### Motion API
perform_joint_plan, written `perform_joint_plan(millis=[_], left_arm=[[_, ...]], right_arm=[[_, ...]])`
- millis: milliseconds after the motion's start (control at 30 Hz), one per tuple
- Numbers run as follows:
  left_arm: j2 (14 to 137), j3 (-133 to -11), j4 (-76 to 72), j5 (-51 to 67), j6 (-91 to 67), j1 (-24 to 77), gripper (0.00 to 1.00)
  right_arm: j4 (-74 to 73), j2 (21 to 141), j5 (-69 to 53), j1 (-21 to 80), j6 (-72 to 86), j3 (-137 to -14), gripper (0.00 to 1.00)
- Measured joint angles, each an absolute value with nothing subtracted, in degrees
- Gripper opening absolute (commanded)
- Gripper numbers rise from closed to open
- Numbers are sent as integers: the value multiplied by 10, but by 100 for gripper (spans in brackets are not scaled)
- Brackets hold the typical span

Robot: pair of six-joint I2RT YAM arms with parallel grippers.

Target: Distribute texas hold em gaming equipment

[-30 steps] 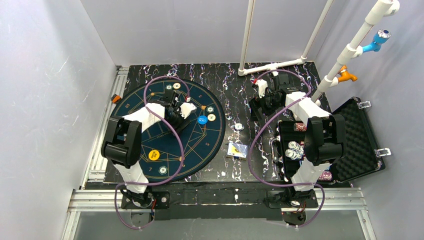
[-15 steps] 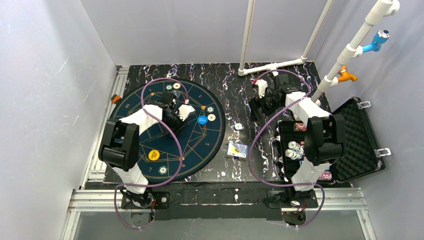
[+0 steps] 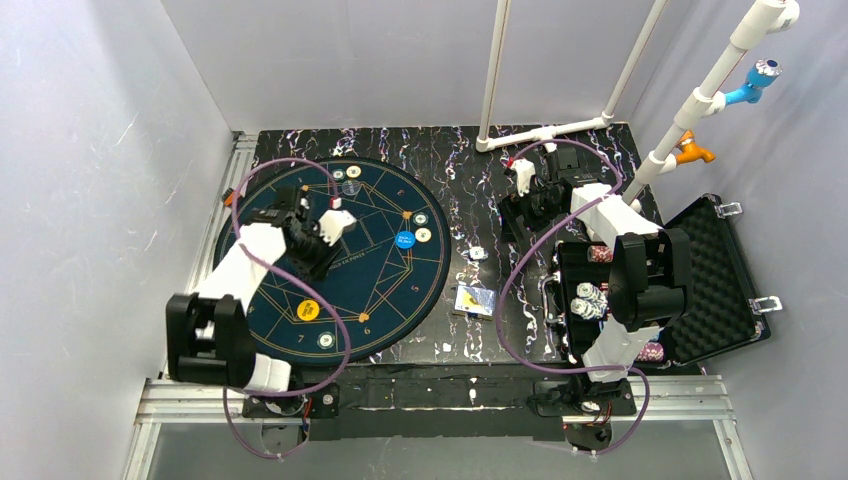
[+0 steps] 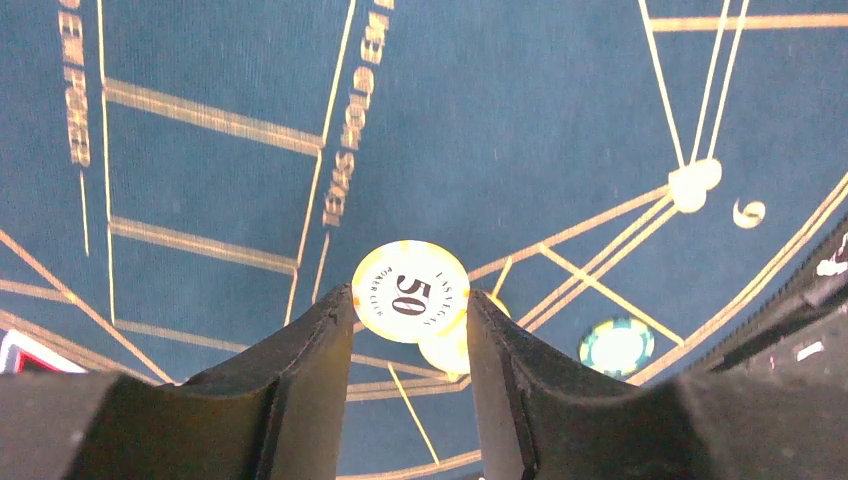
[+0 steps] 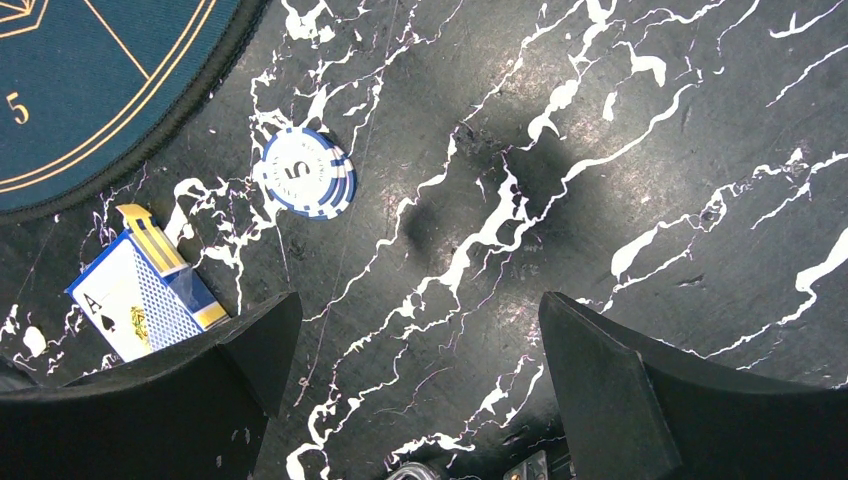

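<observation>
Left gripper (image 4: 410,305): it's clamped on a pale-yellow round poker chip marked 50 (image 4: 410,291), with one black finger (image 4: 310,370) pressed to each side of the rim.
Held chip: it's up off the felt with its printed face turned to the wrist camera, over the big round dark-blue mat with gold lines (image 3: 400,290).
Under the chip: a yellow edge peeks out on the felt, mostly hidden. It's probably the yellow button disc (image 3: 308,310) that the overhead view shows on the near-left part of the mat.
Green-and-white striped chip (image 4: 617,345): it lies flat on the mat near the rim.
Blue button disc (image 3: 405,240): it's on the mat's right side, with a small white chip (image 3: 423,236) just beside it.
Right gripper (image 5: 420,340): the fingers are spread wide with nothing between them, above the black white-veined table (image 5: 600,150).
Blue-and-white chip marked 5 (image 5: 305,172): it's on the table just off the mat's rim.
Blue card pack showing an ace (image 5: 145,295): it's on the table near that chip, beside the right gripper's finger.
Black foam-lined case (image 3: 720,270): the lid is open at the table's right side, and there are more striped chips (image 3: 590,300) in the tray.
</observation>
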State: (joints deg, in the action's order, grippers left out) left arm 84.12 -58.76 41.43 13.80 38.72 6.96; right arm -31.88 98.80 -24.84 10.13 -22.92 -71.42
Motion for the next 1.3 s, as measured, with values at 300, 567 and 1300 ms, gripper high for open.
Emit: perform_joint_plan(millis=[300,567,1300], left_arm=[[693,-477,508,140,488,13,20],[675,-406,548,139,545,14,21],[705,-365,517,122,552,59,68]], right_arm=[[-320,988,-249,101,-229,-714,100],[-320,988,-251,101,-229,-714,100],[-320,988,-253,101,-229,-714,100]])
